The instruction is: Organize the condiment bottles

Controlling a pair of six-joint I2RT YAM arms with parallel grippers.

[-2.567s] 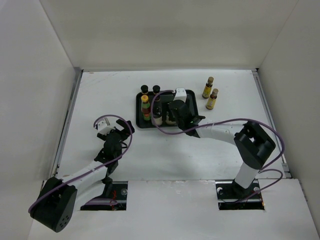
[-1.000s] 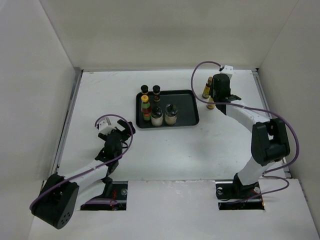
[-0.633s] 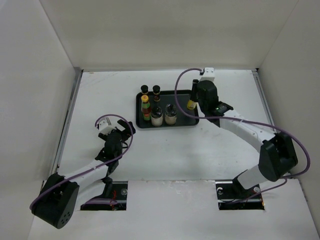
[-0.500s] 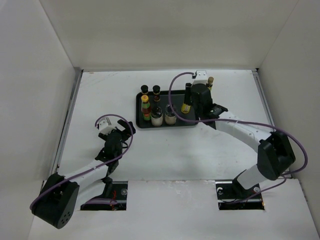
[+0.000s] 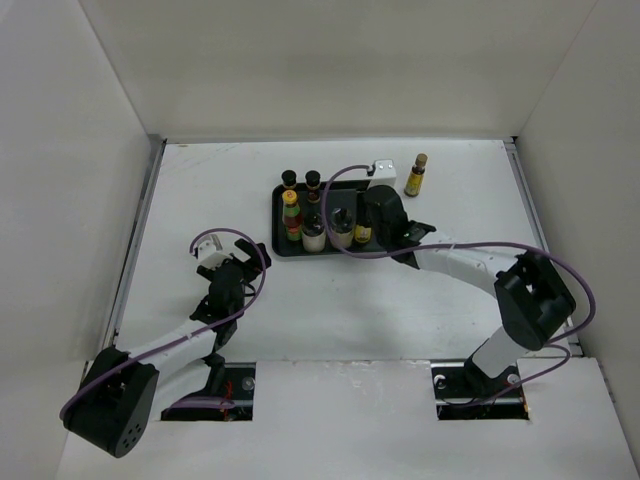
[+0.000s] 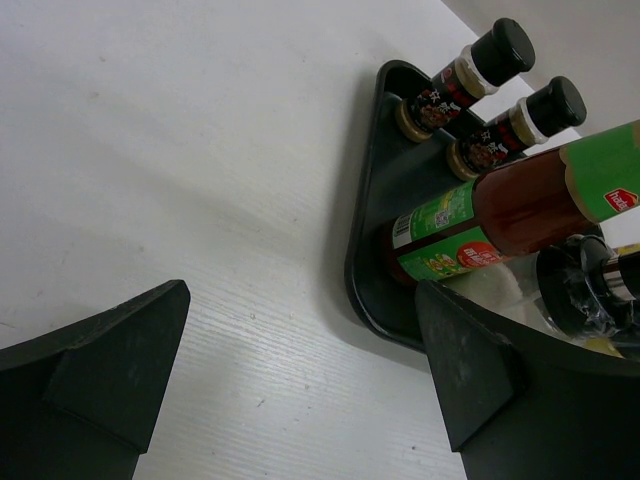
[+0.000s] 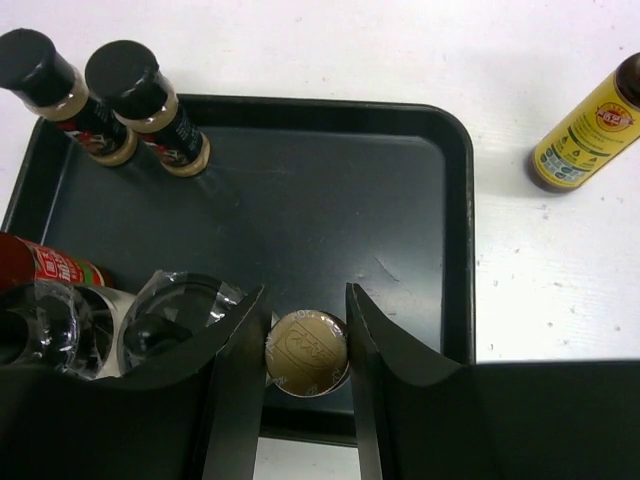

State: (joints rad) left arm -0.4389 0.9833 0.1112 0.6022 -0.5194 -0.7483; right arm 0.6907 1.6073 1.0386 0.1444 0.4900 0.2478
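The left gripper [image 5: 235, 268] is hovering over the bare table [image 5: 200, 190], well to the left of the tray [image 5: 279, 215], with its jaws standing wide apart and nothing between them.

Five bottles are standing on the left half of the tray. The two dark black-capped bottles [image 5: 289, 179] are sitting at the far left corner. The red bottle [image 5: 291, 215] is standing nearer, and the two pale jars [image 5: 314, 233] are sitting side by side along the near edge.

Just right of the jars, the right gripper [image 7: 305, 320] is clamping the held slim bottle [image 7: 307, 352] from above, with its jaws flanking the brown cap. The bottle is hanging upright at the tray's near edge, and I cannot tell whether its base is touching.

The last slim bottle [image 5: 415, 176] is waiting on the table beyond the tray's far right corner.

These slim bottles are probably light and stiff, with smooth labels. Being tall and narrow, they are likely tippy. Gripping high at the cap or neck, jaws square across it, is looking like the safest hold, and they want lowering straight down, clear of the neighbouring jar.
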